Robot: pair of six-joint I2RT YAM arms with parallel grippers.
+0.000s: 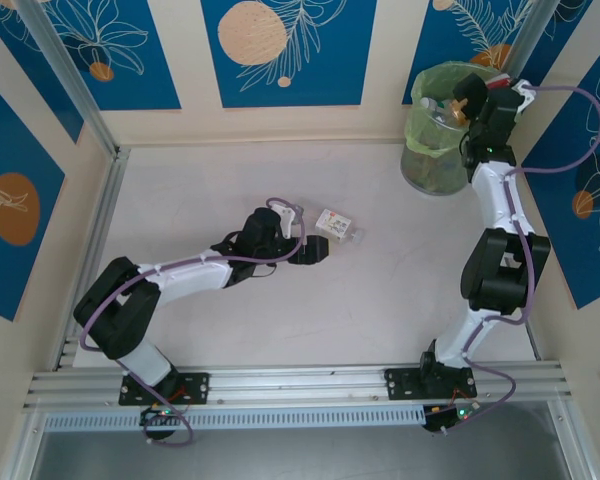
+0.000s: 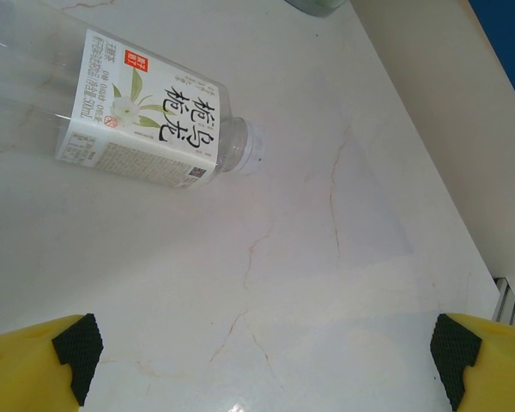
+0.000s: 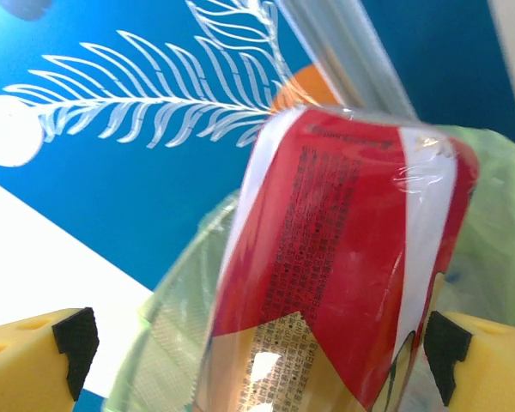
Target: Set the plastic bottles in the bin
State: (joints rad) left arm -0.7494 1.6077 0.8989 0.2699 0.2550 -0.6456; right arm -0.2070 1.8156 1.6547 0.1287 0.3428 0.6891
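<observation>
A clear plastic bottle (image 1: 336, 225) with a white label lies on its side on the table, seen close in the left wrist view (image 2: 146, 112) with its neck pointing right. My left gripper (image 1: 318, 251) hovers just short of it, open (image 2: 266, 352), with nothing between its fingers. My right gripper (image 1: 477, 108) is over the bin (image 1: 432, 135), a round bucket lined with a green bag. Its jaws stand open (image 3: 257, 352) around an amber bottle with a red label (image 3: 343, 266). The left pad (image 3: 75, 348) is clear of the bottle, and the bin's liner (image 3: 167, 343) shows behind it.
The bin stands in the far right corner against the wall. Blue-patterned walls (image 1: 280, 50) close the table at the back and both sides, with a metal rail (image 1: 300, 385) along the near edge. In the left wrist view the right wall's foot (image 2: 446, 129) runs beside the bottle.
</observation>
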